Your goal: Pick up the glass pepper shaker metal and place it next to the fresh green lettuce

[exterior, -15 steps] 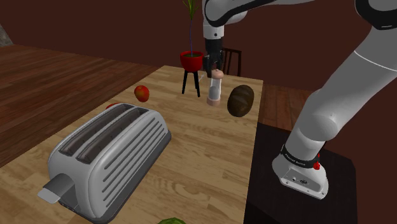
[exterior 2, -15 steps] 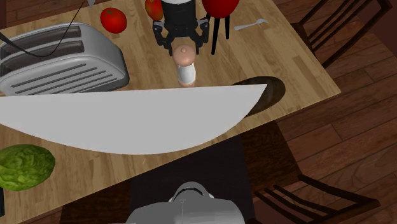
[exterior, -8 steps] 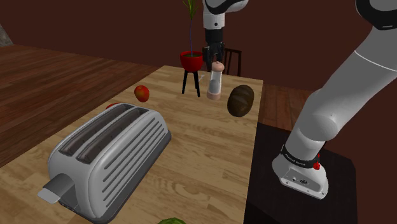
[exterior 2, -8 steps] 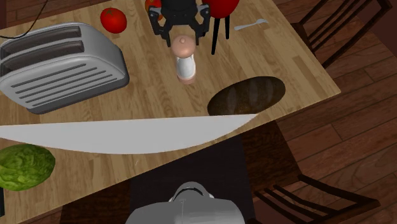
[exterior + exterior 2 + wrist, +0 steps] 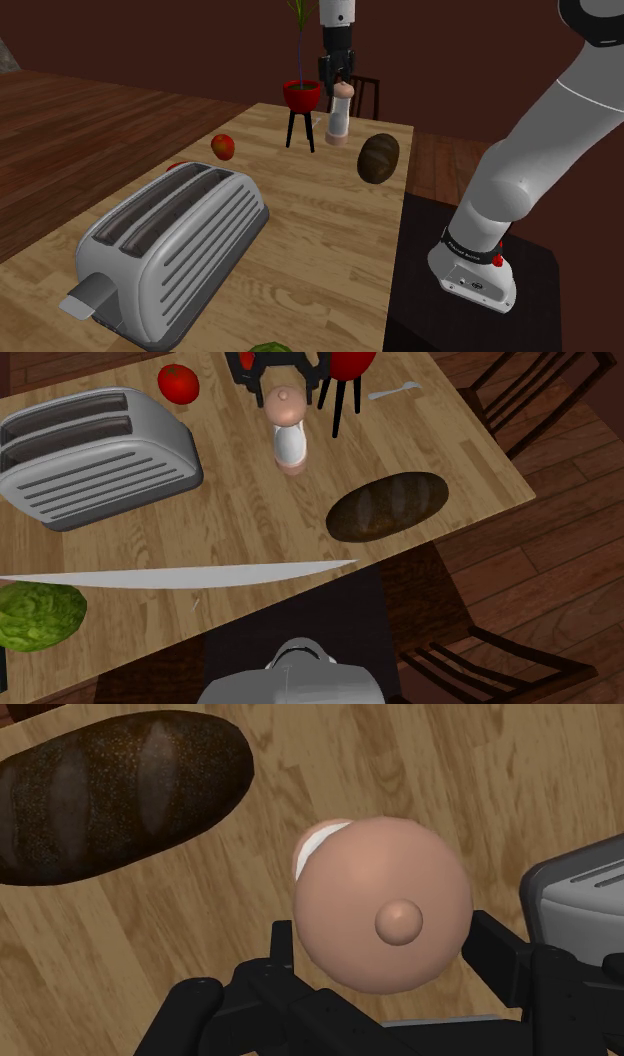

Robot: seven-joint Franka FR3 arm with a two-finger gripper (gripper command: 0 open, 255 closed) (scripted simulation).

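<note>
The black two-finger gripper (image 5: 338,78) pinches the cap of the pepper shaker with a pinkish dome and pale body (image 5: 340,114). It holds the shaker higher above the wooden table (image 5: 330,230) than half a second ago, and the white arm covers less of the second exterior view. The shaker hangs near the table's far edge, between the dark brown bread loaf (image 5: 379,157) and the red pot (image 5: 301,94) on a black stand. The pot holds a green plant (image 5: 298,22). The green lettuce head (image 5: 38,614) lies well apart at the near edge, past the silver toaster (image 5: 170,245).
</note>
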